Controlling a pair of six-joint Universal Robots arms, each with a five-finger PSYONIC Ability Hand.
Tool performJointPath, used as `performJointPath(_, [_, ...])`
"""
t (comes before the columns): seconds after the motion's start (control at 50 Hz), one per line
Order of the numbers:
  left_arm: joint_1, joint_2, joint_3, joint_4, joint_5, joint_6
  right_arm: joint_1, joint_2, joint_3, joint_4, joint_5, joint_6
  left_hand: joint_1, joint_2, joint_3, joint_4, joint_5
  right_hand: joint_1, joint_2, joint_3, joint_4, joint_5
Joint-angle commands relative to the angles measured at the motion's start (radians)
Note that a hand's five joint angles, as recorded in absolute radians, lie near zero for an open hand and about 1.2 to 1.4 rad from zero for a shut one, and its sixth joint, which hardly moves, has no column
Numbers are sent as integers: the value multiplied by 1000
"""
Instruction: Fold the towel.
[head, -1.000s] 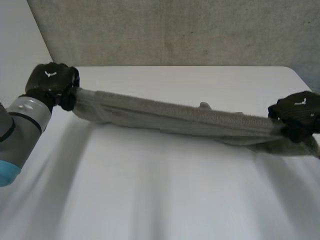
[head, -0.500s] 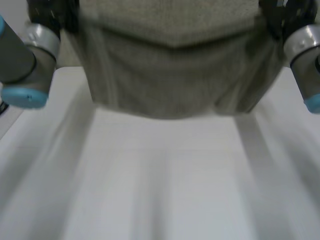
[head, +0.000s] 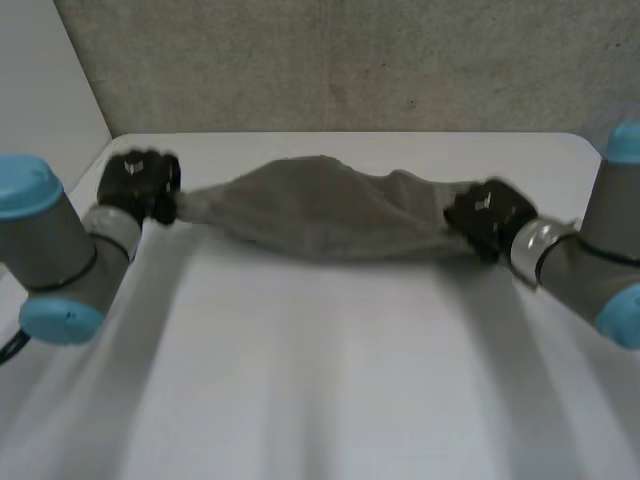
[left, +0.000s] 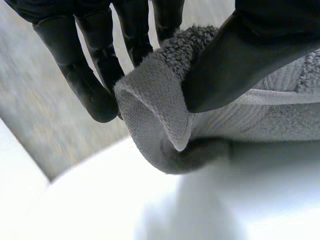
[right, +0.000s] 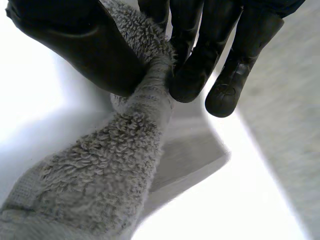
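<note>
Holding the towel (head: 320, 205) slung between both hands, low over the far part of the tabletop (head: 320, 390). The left hand (head: 140, 187) pinches one end of it and the right hand (head: 487, 215) the other. In the left wrist view the thumb presses a rolled hem against curled fingers (left: 82, 70), so that hand is closed on the cloth. The right wrist view shows the same: thumb and fingers (right: 200, 65) clamp a bunched rope of terry.

Change: a second ago the towel was pulled taut in a long low band with the hands well apart. Half a second ago it was up high, hanging as a broad sheet close to the head camera. Now it is back down, the hands nearer each other, and the cloth is slack and puffed up in the middle, sagging toward the tabletop.

Judgement: this looks like a shake-out to open the towel before laying it flat. No fold is made yet, and the cloth is still bunched at both grips. Next it likely needs to be spread flat with the grips kept.

Surface: a plain white tabletop, smooth, with nothing else on it. Room: a grey speckled wall (head: 350, 60) behind and a white panel (head: 40, 80) at the left side.
</note>
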Motion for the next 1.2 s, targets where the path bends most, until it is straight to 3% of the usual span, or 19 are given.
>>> performJointPath(0.02, [13, 6, -123, -2, 1, 112, 0, 48, 107, 8, 4, 11, -54, -105, -153, -129, -277, 59, 79, 35, 40, 39])
performJointPath(0.26, [36, 45, -143, -4, 0, 114, -34, -18, 192, -18, 0, 66, -54, -105, -153, -129, -277, 55, 74, 30, 35, 34])
performJointPath(0.3, [45, 49, -143, -4, -2, 111, -37, -39, 219, -45, 6, 94, -54, -105, -153, -129, -277, -185, -166, -210, -205, -206])
performJointPath(0.42, [52, 51, -145, -2, -4, 108, -80, -77, 291, -121, 8, 99, -54, -105, -153, -129, -277, -380, -360, -404, -399, -400])
performJointPath(0.78, [56, 49, -151, -2, -2, 109, -149, -102, 377, -168, 6, 86, -54, -105, -153, -129, -277, -515, -495, -539, -534, -536])
performJointPath(0.86, [56, 49, -151, -2, -4, 107, -150, -102, 374, -159, 8, 82, -54, -105, -153, -129, -277, -456, -437, -481, -476, -477])
performJointPath(0.9, [56, 49, -151, -4, -5, 107, -155, -105, 373, -158, 8, 76, -54, -105, -153, -129, -277, -62, -43, -87, -82, -83])
performJointPath(0.94, [55, 49, -152, -5, -5, 109, -158, -111, 368, -156, 11, 76, -54, -105, -153, -129, -277, 58, 78, 34, 39, 38])
performJointPath(1.12, [56, 149, -149, -36, -2, 115, -183, -309, 334, -138, 12, 79, -54, -105, -153, -129, -277, 59, 79, 35, 40, 39])
performJointPath(1.2, [58, 247, -146, -65, 0, 118, -196, -408, 276, -23, -3, 77, -54, -105, -153, -129, -277, 59, 79, 35, 40, 39])
